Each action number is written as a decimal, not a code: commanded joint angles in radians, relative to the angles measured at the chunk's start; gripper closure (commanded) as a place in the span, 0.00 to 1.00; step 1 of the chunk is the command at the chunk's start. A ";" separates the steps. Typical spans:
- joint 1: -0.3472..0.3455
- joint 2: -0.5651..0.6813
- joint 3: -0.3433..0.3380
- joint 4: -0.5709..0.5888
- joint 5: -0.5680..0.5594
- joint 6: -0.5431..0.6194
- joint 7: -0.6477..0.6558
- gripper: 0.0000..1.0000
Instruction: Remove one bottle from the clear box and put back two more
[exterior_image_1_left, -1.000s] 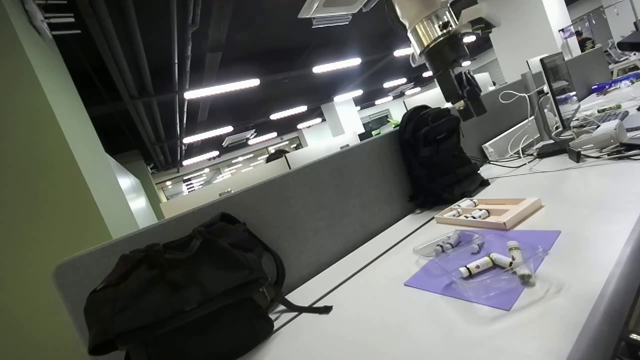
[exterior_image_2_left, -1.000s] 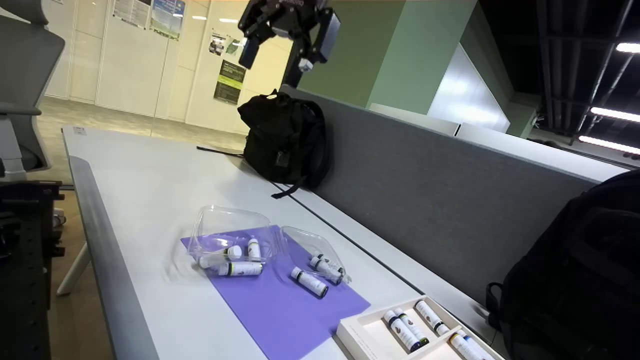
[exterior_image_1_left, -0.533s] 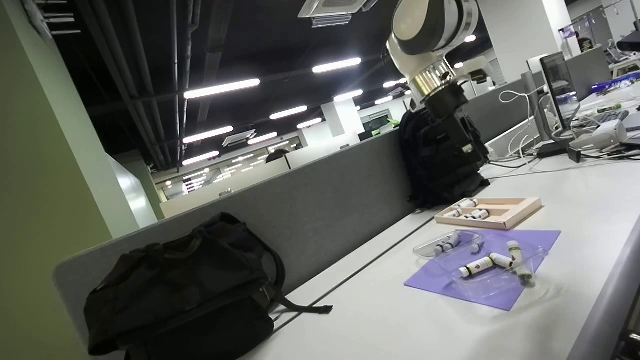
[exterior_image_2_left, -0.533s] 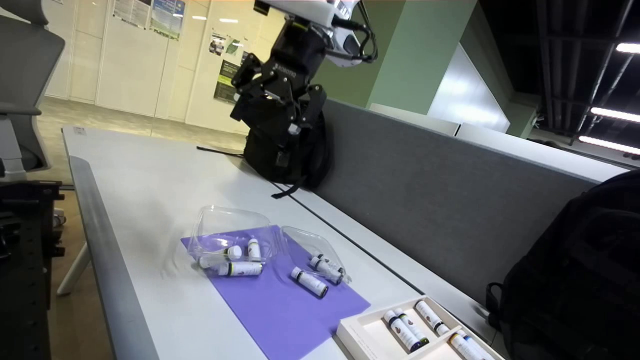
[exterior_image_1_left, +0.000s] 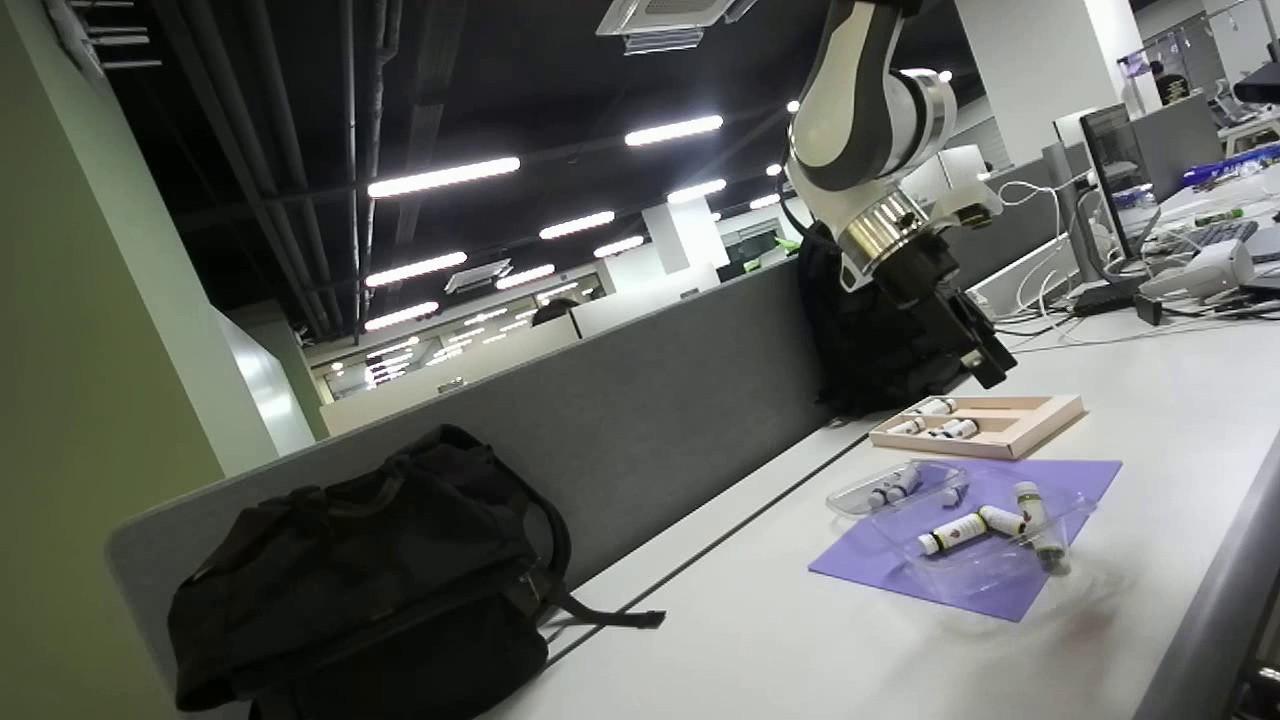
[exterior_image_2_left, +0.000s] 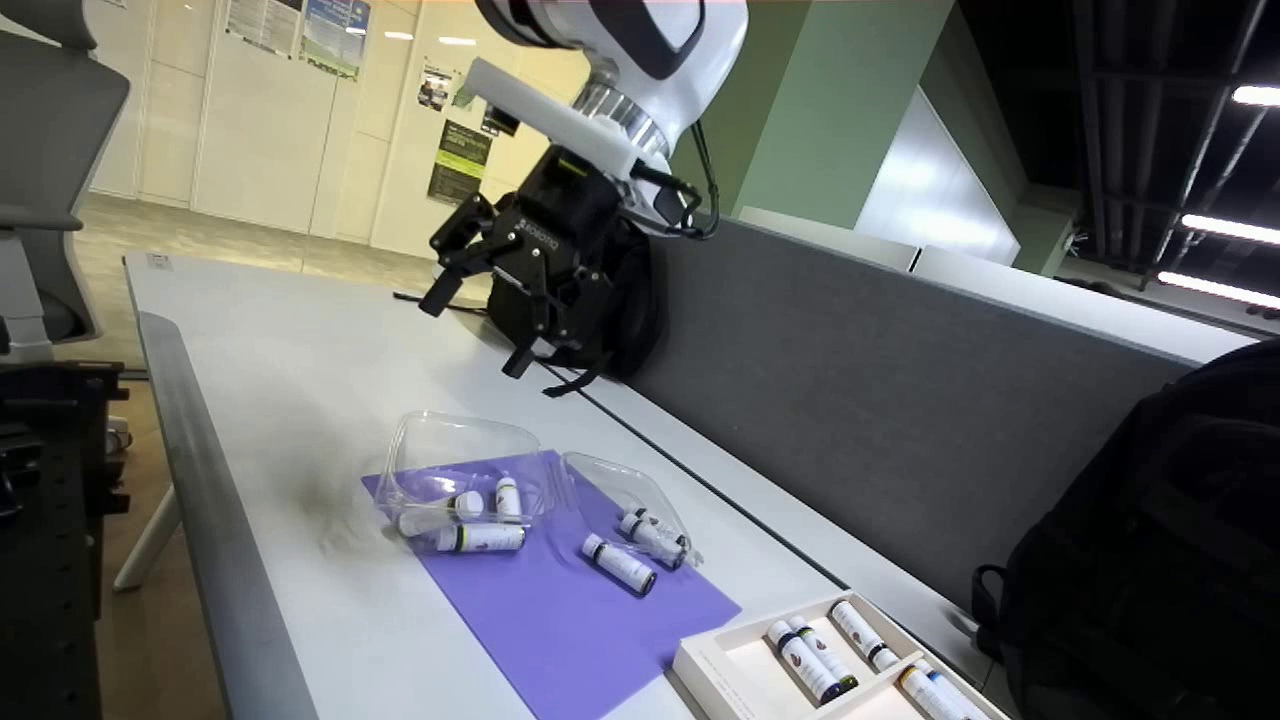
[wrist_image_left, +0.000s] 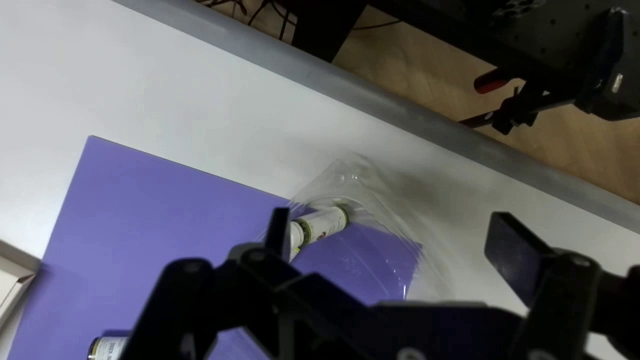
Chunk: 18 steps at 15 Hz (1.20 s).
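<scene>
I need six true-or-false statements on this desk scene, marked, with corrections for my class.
1. The pale tray holds bottles. True.
2. The hand hangs above the desk. True.
3. It grips a bottle. False: it is open and empty.
4. The clear box extends beyond the purple mat. True.
5. The clear box holds no bottles. False: several lie inside.
6. The tray's bottles stand upright. False: they lie on their sides.

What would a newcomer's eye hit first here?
The purple mat on the white desk, with bottles in the clear box at one end. Then the robot arm above the desk, jaws wide open, nothing between them. Also a bulky black backpack by the grey divider, lower left in an exterior view.
</scene>
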<state>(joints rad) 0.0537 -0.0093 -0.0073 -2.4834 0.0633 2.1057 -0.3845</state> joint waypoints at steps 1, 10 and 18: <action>-0.011 0.007 0.012 0.001 0.000 0.000 0.000 0.00; -0.010 0.060 0.022 0.003 -0.040 0.089 -0.026 0.00; -0.036 0.197 0.035 0.020 -0.031 0.281 -0.094 0.00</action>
<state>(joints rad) 0.0436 0.1421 0.0111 -2.4845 0.0320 2.3527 -0.4575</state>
